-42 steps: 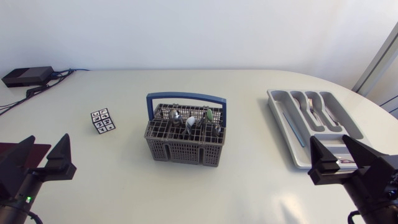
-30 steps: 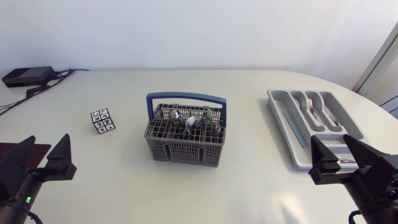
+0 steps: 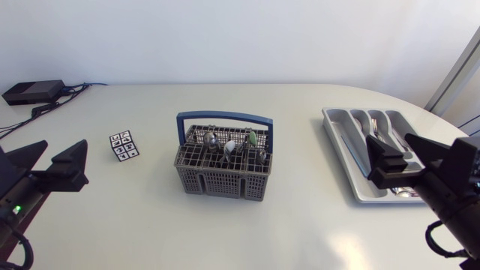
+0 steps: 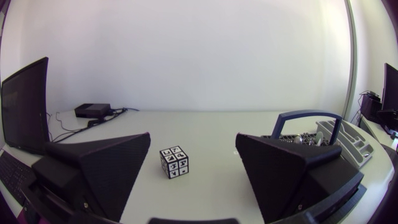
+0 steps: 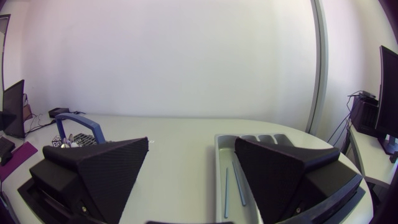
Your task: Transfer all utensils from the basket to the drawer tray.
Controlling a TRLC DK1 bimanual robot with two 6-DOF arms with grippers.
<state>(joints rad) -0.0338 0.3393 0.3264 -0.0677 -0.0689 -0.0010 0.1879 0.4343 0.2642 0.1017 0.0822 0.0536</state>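
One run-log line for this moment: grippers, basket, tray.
left gripper: open, empty | right gripper: open, empty, over tray | basket: utensils inside | tray: forks present | task: unfinished

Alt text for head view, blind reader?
A blue-handled grey utensil basket stands mid-table, cutlery upright inside. A grey drawer tray holding forks lies on the right arm's side, the open right gripper over it; the open left gripper hovers opposite.

Plain white wall (image 3: 240,37) is standing behind a pale, round-edged surface (image 3: 150,217) that is catching soft, even light, faint glare showing near its front.
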